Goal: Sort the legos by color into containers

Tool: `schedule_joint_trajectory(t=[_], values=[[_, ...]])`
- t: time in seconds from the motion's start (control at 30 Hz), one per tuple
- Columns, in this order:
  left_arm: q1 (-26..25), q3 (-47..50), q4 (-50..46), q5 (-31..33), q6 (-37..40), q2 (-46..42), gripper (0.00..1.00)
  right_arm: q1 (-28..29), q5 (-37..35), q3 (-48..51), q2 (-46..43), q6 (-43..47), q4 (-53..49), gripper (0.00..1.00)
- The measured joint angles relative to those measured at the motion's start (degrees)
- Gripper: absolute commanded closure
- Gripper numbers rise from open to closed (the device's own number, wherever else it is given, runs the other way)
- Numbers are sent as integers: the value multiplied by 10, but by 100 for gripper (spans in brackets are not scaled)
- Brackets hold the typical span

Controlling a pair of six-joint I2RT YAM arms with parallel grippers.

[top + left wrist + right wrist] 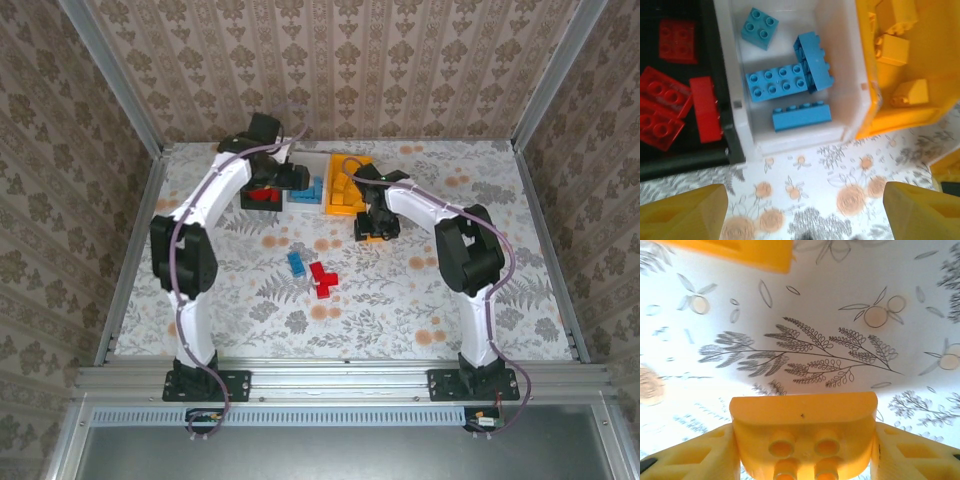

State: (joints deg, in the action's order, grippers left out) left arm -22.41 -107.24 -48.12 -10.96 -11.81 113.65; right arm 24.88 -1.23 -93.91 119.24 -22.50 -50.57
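Three containers stand side by side at the back: a black bin [715, 95] with red legos [662, 107], a white bin [840, 105] with several blue legos [777, 85], and an orange bin [920, 117] with orange-yellow legos [892, 50]. My left gripper [805, 215] hovers open over the bare cloth just in front of the white bin [305, 195], nothing between its fingers. My right gripper [804, 452] is shut on an orange-yellow brick [804, 425], just in front of the orange bin [345, 185]. From above, the right gripper [375, 228] sits low over the table.
A loose blue brick [296, 263] and joined red bricks [322, 279] lie mid-table between the arms. A corner of the orange bin [740, 252] is close ahead of the held brick. Metal rails and patterned walls ring the flowered tablecloth [400, 310].
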Motion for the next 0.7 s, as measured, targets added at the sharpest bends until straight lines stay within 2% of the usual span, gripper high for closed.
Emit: schedule_joint_trajectory(t=[0.1,0.3,0.53,0.7], values=[[1,82,30,-5,-4,-76,17,-1,2,-19,-22,-2,-10,41],[0,239,68,-9,-17,-191,16,-9,1,-145,-10,3,-31,41],[-1,387,100,-12,-47,-298,16,-21,-2,-309,65,20,-55,41],[-18,445,117,-11,-70,-339,16,-27,-5,-383,118,37,-71,41]])
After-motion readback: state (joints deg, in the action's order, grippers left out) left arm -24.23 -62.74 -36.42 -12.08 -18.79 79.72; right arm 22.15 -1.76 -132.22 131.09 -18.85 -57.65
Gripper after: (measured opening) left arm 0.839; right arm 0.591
